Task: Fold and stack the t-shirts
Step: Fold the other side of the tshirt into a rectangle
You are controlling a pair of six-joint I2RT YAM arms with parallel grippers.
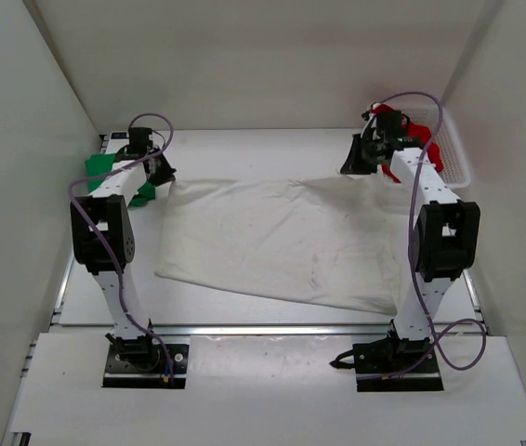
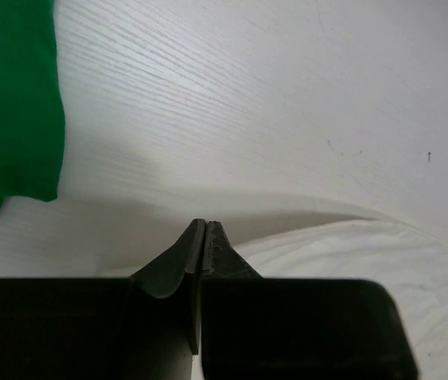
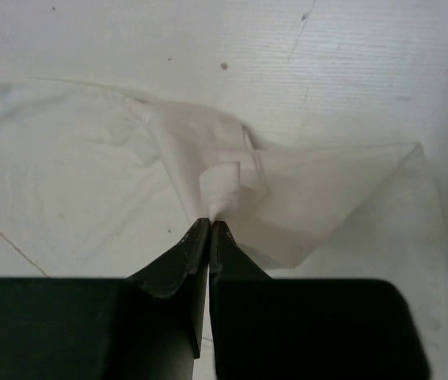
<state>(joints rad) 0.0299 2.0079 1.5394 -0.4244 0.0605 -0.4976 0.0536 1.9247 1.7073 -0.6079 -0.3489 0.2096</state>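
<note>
White t-shirt is lying spread out across the middle of the surface, filling the centre of the top view, with its far edge stretching between my two arms. I am seeing the right tool sitting at the shirt's upper right corner. In the right wrist view its fingers are pressing together on a small puckered fold of the white cloth, which is rising to their tips while the rest is lying flat toward the left of that frame.

The left tool is sitting at the shirt's upper left corner. In the left wrist view its fingers are pressing together too, and the white cloth is running in from the lower right toward them. I think they are pinching that corner, though the fingers themselves are hiding the contact.

The green t-shirt is lying folded at the left of the top view, partly behind my left arm, and it is filling the upper left of the left wrist frame, apart from the white one. The red t-shirt is lying in the white mesh basket at the upper right, partly hidden by my right arm.
</note>
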